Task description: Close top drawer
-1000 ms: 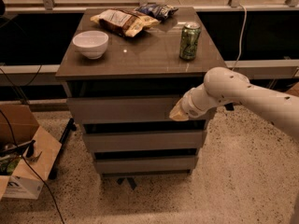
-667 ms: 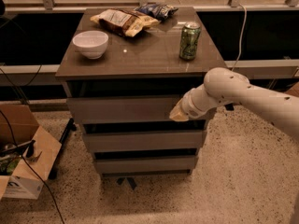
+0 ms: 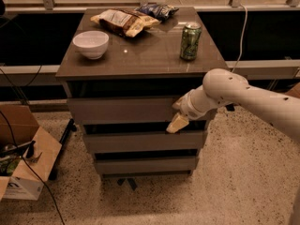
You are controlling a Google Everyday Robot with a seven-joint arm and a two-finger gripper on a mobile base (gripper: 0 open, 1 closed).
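Observation:
The top drawer is the uppermost of three grey fronts under the brown cabinet top. A dark gap shows between its front and the top. The inside of the drawer is hidden. My gripper, cream-tipped at the end of the white arm, rests against the right end of the top drawer's front, near its lower edge. It holds nothing that I can see.
On the cabinet top stand a white bowl, a green can and two snack bags. Two more grey drawer fronts lie below. An open cardboard box and cables lie on the floor at left.

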